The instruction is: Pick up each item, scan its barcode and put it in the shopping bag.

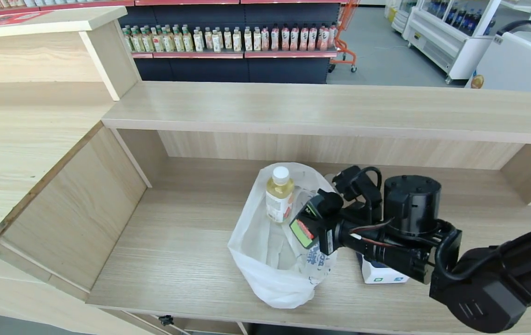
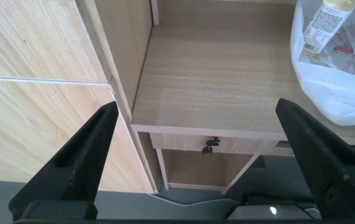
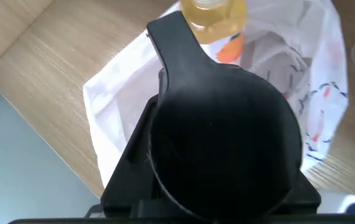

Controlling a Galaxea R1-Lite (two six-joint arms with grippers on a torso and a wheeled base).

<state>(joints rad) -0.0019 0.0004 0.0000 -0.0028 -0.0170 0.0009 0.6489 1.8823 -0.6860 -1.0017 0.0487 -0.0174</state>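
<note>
Bottle [image 1: 279, 195], white-and-orange label, upright in shopping bag [image 1: 256, 260]

A wooden tabletop [image 1: 177, 251] fills the middle, its raised ledge [image 1: 340, 109] at 12 o'clock. Beyond, a shelf [image 1: 200, 55] of bottles [image 1: 247, 39] at 11, coolers [image 1: 442, 46] at 2.

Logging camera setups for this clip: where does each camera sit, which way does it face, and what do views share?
Head view: on the head, facing forward and down at the counter, shopping bag and bottle; right arm shows.
Left wrist view: on that wrist, facing the counter's front edge past the open left gripper.
Right wrist view: on that wrist, facing down at the bag past a black shape.
All share bag and bottle.
</note>
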